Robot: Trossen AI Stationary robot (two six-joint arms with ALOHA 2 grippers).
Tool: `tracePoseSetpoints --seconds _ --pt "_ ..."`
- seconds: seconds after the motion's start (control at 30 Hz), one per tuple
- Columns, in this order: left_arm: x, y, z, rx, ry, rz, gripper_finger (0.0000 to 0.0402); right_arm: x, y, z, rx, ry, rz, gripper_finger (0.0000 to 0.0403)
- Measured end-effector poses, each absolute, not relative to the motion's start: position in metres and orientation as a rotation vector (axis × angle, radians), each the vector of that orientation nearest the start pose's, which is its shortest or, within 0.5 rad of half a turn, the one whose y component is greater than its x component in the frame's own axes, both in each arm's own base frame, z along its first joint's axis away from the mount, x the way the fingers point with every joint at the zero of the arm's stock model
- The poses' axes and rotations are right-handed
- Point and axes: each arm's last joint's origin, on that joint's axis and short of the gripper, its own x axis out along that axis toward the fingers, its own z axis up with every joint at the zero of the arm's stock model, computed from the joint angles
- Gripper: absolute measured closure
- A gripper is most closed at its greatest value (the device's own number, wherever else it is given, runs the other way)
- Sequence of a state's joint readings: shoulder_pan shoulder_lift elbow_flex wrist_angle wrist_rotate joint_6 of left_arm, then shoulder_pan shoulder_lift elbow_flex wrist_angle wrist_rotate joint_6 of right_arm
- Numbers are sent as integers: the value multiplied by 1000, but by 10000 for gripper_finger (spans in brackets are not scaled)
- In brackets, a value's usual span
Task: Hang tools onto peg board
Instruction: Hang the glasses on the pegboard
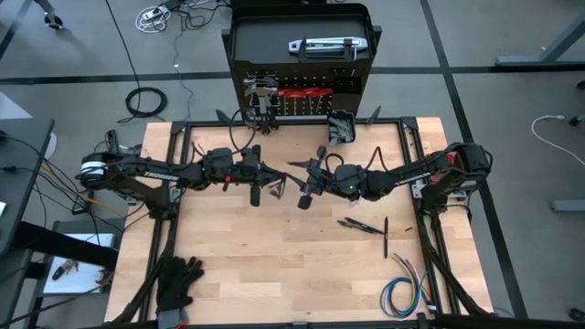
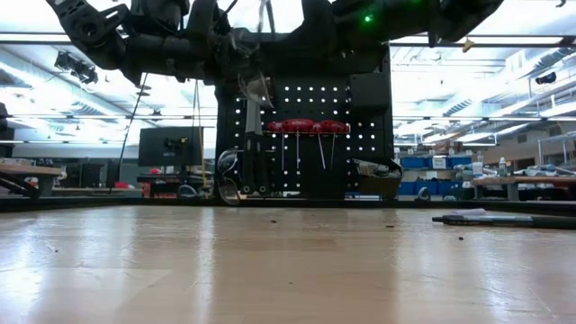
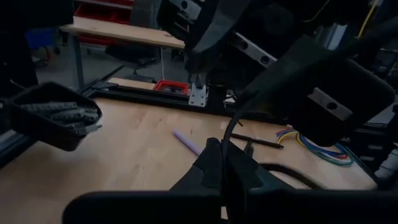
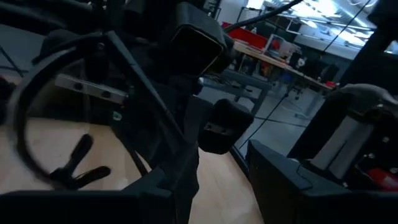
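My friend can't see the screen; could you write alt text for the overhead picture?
Two dark robot arms meet mid-table, the left gripper and right gripper close together. Behind them stands a black peg board. Black gloves lie at the table's near-left corner.

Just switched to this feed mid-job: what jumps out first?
Both arms meet over the table's middle, left gripper and right gripper nearly nose to nose. Behind them the peg board stands upright at the far edge, with red-handled tools hanging in a row.

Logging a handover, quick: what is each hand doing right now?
Left hand: shut on a pair of clear safety glasses.
Right hand: part open, with nothing between its fingers.
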State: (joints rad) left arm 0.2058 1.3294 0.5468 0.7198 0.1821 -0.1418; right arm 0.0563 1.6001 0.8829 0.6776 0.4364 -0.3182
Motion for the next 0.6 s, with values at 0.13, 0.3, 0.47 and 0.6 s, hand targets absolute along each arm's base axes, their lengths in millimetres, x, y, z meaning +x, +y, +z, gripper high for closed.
tracePoseSetpoints --seconds 0.13,0.3,0.47,0.6 --pt "265 49 225 -178 48 6 401 346 7 246 -352 135 -386 252" --pt "264 50 226 -206 33 -8 401 345 8 241 -388 185 -383 254" --pt "264 52 226 -219 32 -6 401 345 13 241 -396 181 -373 254" --pt "265 53 224 -207 40 1 401 345 13 242 -393 171 -371 256"
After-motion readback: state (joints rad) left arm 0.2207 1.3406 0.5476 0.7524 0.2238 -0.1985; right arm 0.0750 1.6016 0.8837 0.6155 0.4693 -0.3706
